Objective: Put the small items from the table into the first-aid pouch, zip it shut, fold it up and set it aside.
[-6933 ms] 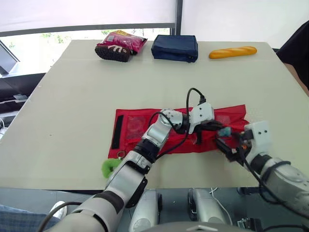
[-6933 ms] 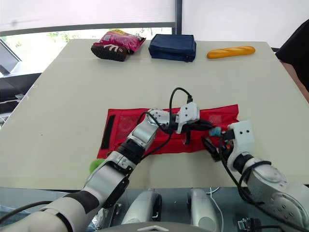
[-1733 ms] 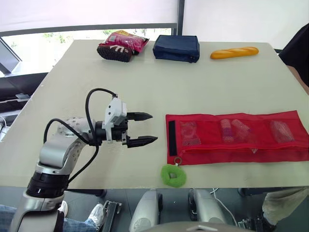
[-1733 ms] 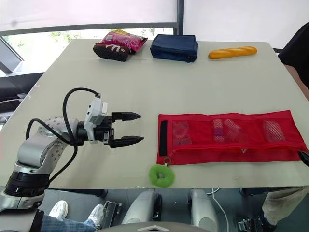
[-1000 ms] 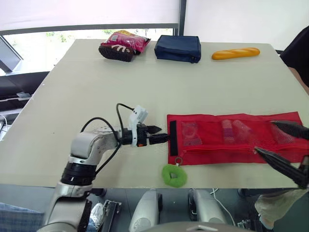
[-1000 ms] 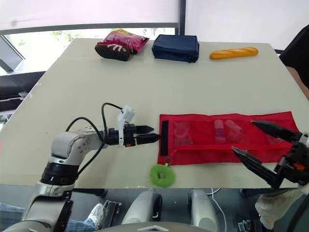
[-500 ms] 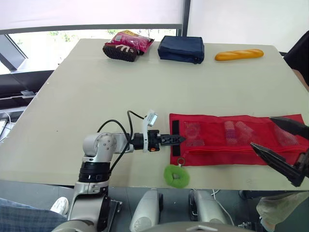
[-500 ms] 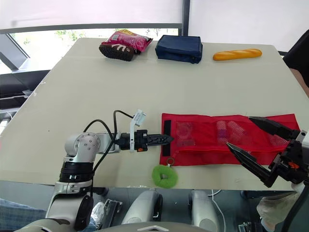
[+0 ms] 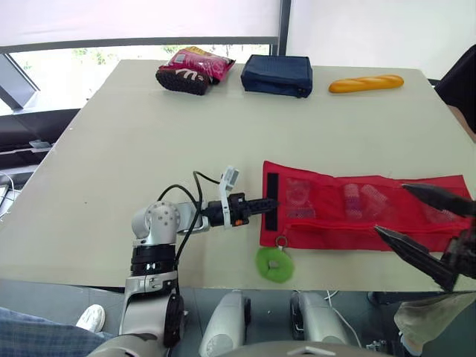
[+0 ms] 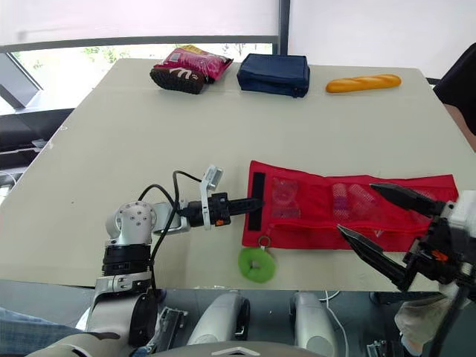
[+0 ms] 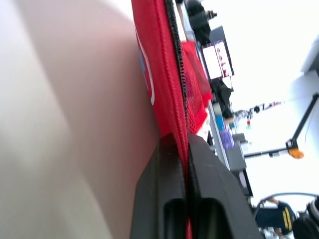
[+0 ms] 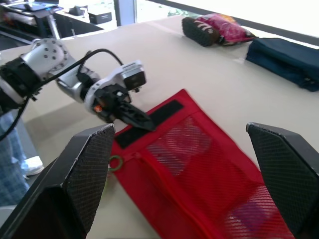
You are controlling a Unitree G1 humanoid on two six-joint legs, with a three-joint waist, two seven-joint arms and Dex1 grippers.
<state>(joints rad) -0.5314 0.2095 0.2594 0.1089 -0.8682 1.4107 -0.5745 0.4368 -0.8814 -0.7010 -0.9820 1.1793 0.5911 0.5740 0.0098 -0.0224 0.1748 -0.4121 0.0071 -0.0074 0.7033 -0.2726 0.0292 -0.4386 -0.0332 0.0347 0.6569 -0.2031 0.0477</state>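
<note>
Your right hand (image 9: 392, 209) hovers spread open above the right end of the red mesh first-aid pouch (image 9: 327, 227), probably ready to assist folding. Your left hand (image 9: 265, 204) is clamped on the pouch's left end, probably to start the fold. The pouch lies near the front edge of the beige desk (image 9: 149, 134), its long axis running left to right.

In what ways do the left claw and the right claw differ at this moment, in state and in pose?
The left claw is shut on the red pouch at its left edge; the right claw is wide open, gripping nothing. The left claw lies low along the table; the right claw is over the pouch's right end. Both point toward the pouch.
</note>
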